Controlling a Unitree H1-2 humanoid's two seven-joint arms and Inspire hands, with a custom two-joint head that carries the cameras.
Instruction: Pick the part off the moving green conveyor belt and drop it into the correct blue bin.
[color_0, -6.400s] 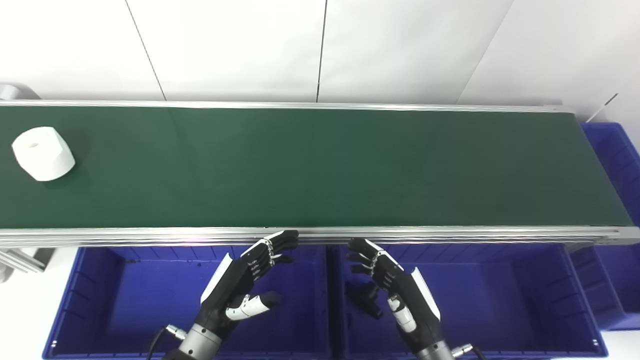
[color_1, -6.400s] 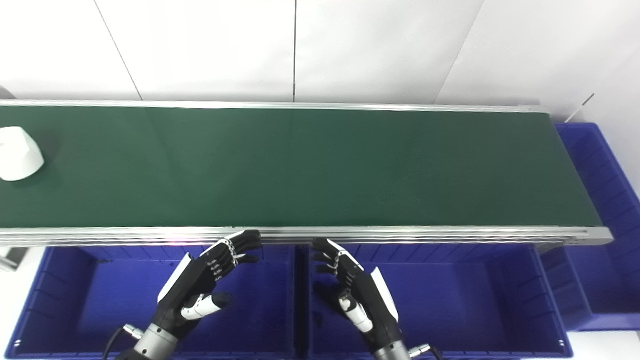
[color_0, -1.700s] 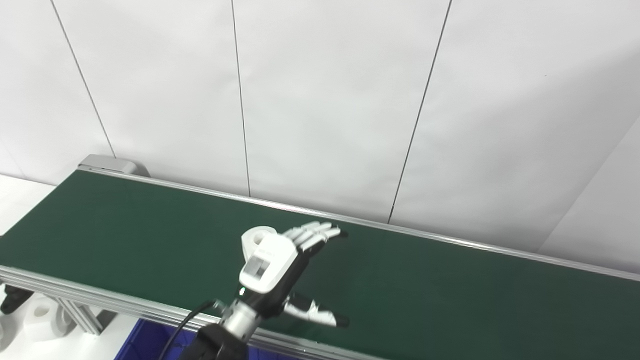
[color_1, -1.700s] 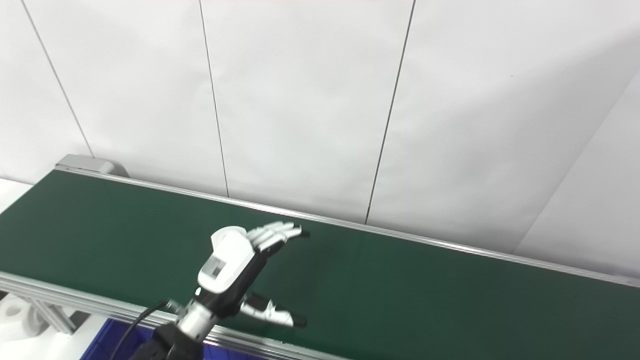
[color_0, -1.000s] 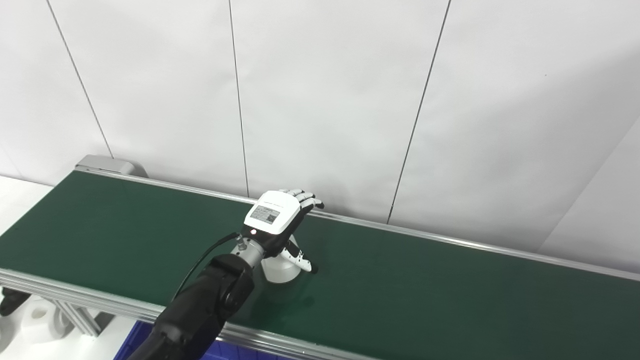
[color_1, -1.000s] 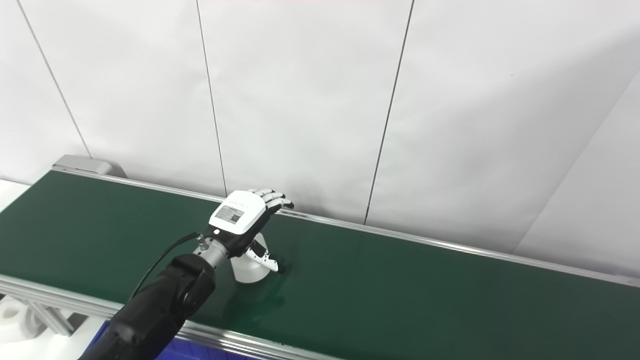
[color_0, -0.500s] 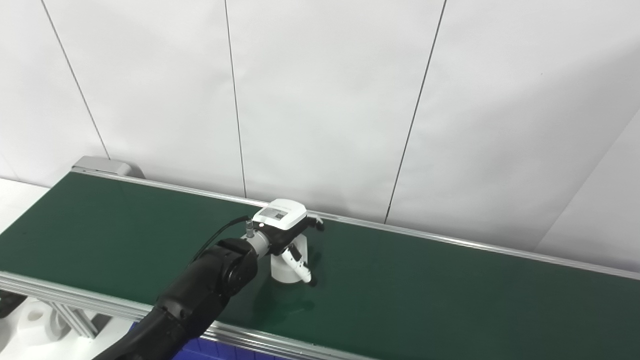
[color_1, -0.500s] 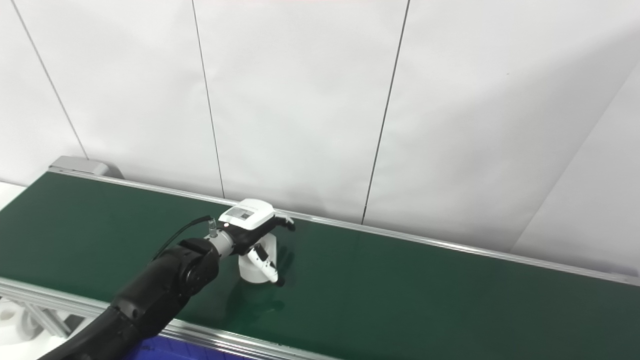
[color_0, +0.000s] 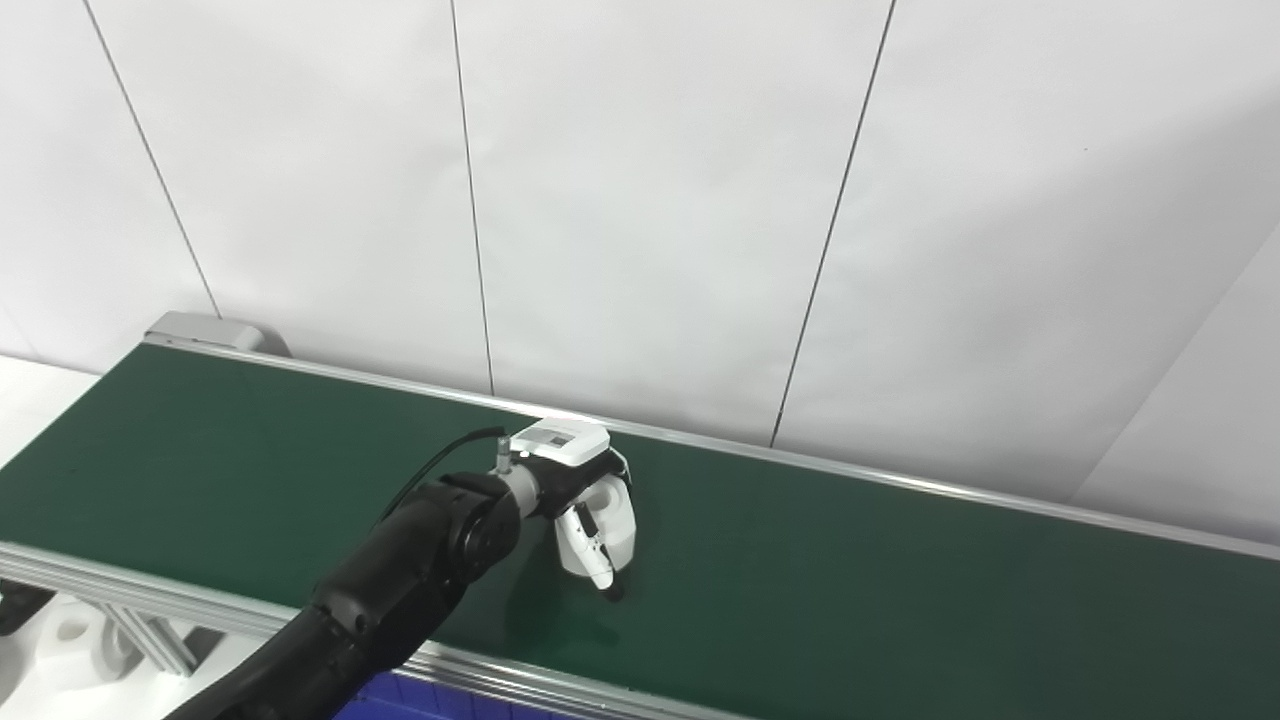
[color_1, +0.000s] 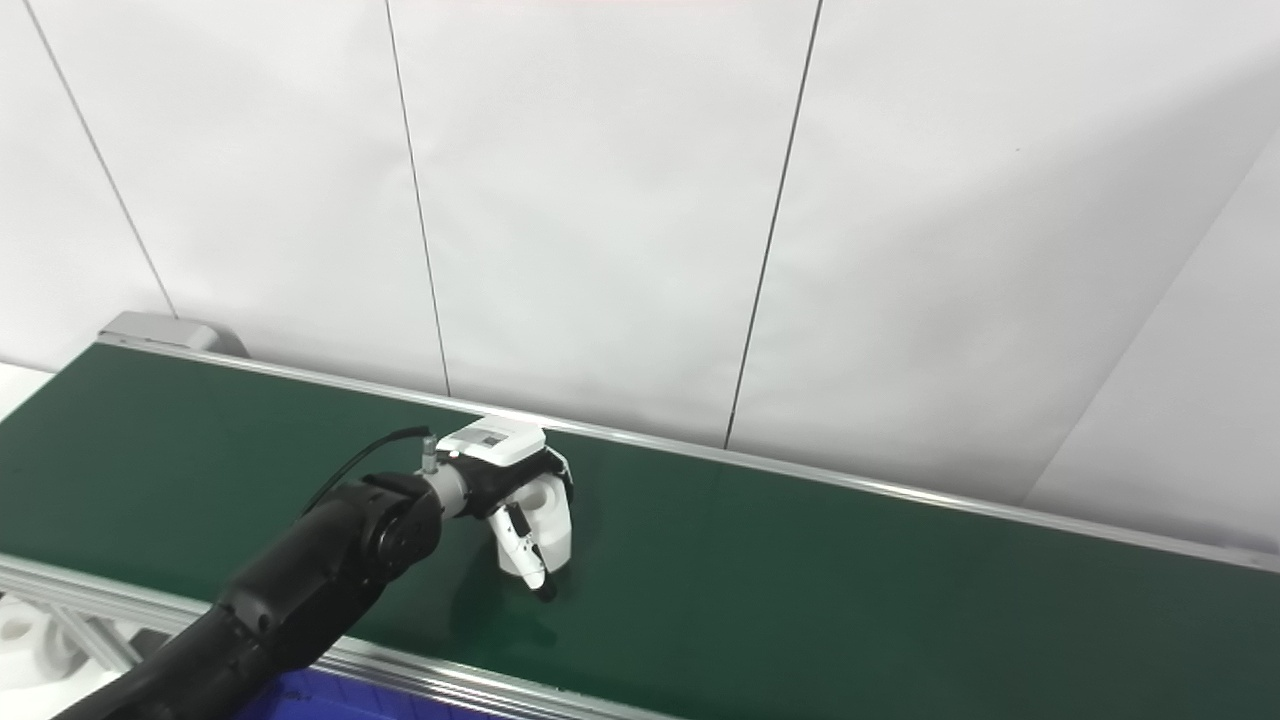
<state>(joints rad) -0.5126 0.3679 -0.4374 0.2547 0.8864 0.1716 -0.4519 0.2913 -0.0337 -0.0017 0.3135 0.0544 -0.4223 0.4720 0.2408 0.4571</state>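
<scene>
1. One hand is in view: the left hand (color_0: 570, 470), reaching out over the green conveyor belt (color_0: 900, 580), its arm entering from the bottom left.
2. Its fingers (color_1: 553, 468) and thumb (color_0: 592, 553) are curled around the white part (color_0: 605, 525), gripping it.
3. The part sits near the belt's middle, tilted in the grasp; whether it touches the belt cannot be told.
4. A blue bin (color_0: 400, 697) edge shows below the near rail.

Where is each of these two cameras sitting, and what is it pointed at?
Left eye view: on the robot's head, looking down and forward across the belt to the wall; the left arm and robot hand on the white part show.
Right eye view: beside it on the head, same aim; same arm and robot hand.
Shared: belt, wall, part, left arm, slightly shifted. No right hand in either.
</scene>
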